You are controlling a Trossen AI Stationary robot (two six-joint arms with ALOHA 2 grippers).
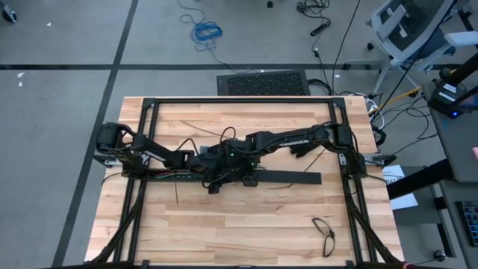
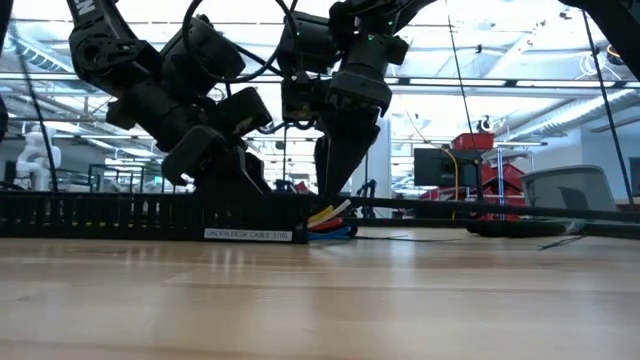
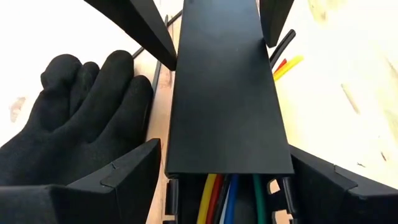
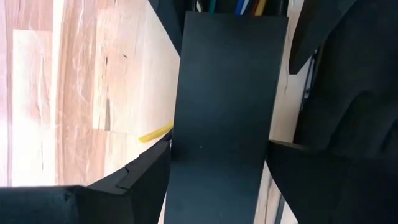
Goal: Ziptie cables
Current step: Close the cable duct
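Currently we are straddling the bar (image 3: 227, 93) mid-table: left gripper (image 3: 221, 180) and right gripper (image 4: 217, 174), both spread around it. Cables (image 3: 227, 199) are running beneath. Risk: apparently, closing could pinch them or shift the bar.

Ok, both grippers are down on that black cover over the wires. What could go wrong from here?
1. The left gripper and right gripper both straddle the flat black cover; uneven pushing could tilt or slide it.
2. The coloured cables poke out from under the cover's end, and a yellow tip sticks out sideways; pressing down might pinch them.
3. A black glove lies right beside the left gripper and could snag.
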